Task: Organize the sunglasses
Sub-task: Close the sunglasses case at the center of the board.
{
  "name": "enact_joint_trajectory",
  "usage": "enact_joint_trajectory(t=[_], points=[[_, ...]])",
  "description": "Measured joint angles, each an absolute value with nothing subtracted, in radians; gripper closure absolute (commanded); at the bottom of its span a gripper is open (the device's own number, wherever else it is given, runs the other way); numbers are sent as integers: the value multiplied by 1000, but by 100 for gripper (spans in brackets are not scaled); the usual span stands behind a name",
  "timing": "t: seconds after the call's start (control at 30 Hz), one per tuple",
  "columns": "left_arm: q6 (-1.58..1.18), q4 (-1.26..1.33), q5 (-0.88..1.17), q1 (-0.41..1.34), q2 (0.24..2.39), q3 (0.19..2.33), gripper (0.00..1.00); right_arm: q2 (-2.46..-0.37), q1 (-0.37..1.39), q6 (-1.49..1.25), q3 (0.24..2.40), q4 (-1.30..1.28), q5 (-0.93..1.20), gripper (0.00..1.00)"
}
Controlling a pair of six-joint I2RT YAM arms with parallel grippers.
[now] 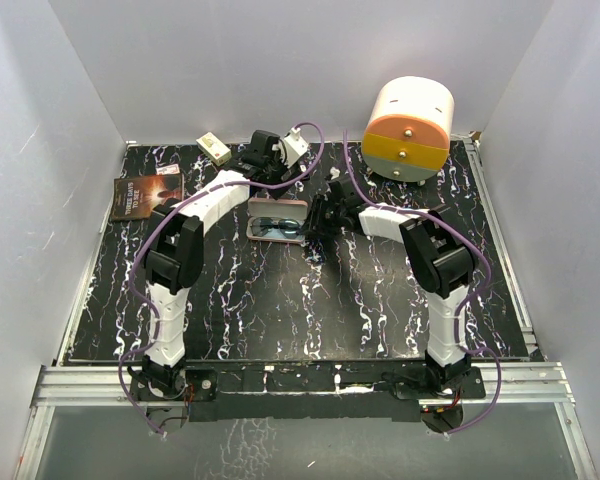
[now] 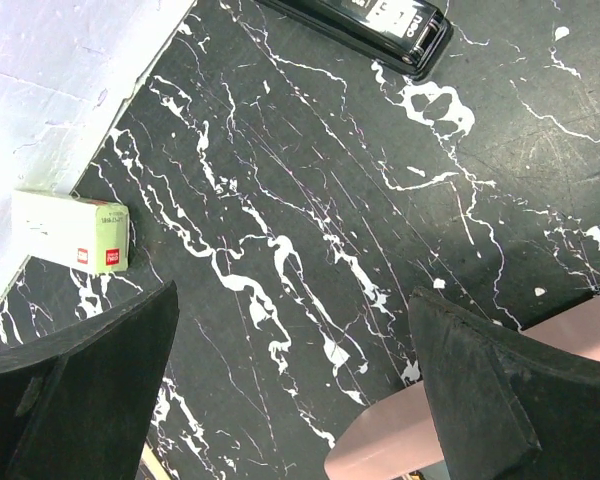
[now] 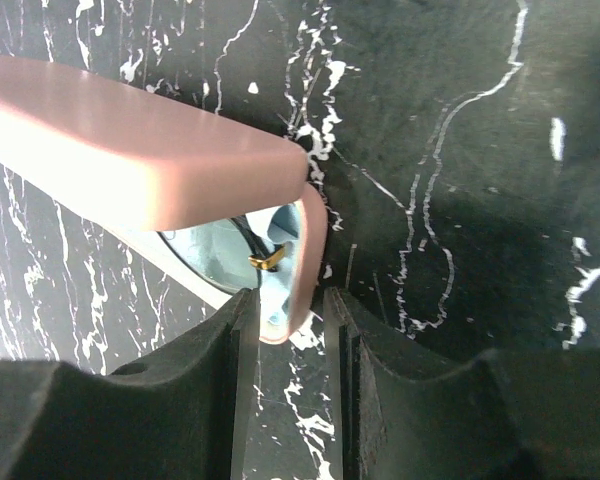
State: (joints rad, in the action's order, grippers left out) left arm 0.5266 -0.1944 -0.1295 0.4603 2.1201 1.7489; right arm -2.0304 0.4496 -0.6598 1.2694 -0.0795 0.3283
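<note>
The pink case [image 1: 277, 206] lies open at the middle back of the table. The sunglasses [image 1: 277, 229] lie inside it on pale blue lining. In the right wrist view the case's lid [image 3: 130, 150] stands over the base, and a dark frame with a gold hinge [image 3: 265, 258] shows inside. My right gripper [image 3: 285, 300] is part open, low by the rim at the case's right end; it also shows in the top view [image 1: 316, 217]. My left gripper [image 2: 292, 300] is wide open and empty, above the table just behind the case [image 2: 390, 440]; it also shows in the top view [image 1: 255, 167].
A round white, orange and yellow drawer box [image 1: 410, 128] stands at the back right. A dark book [image 1: 147, 195] lies at the left. A small cream box [image 2: 72, 232] sits by the back wall. A black stapler [image 2: 370, 25] lies behind the left gripper. White walls enclose the table.
</note>
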Motion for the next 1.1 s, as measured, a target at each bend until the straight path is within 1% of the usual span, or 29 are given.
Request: enact_joint_trajectory(t=[0.07,0.13,0.2,0.4,0.47,0.63,1.1], points=[[526,-189,-132,460,2123,1751,3,-2039,457,-660,1279,-81,327,66],[524,-187,-132,460,2123,1752,3,-2044,463,-659,1287,-86,323,73],[522,-186,-132,460,2123,1753,3,-2045,466,-659,1288,-94,315,78],[514,-179,-132,460,2123,1747,3,-2045,466,-661,1288,-108,305,78],[511,-175,-131,460,2123,1736,3,-2045,466,-664,1283,-102,305,79],[502,-177,-125,460,2123,1715,3,-2045,466,-681,1270,-79,313,92],[458,-161,-92,462,2090,1641,3,-2045,464,-702,1267,-72,312,92]])
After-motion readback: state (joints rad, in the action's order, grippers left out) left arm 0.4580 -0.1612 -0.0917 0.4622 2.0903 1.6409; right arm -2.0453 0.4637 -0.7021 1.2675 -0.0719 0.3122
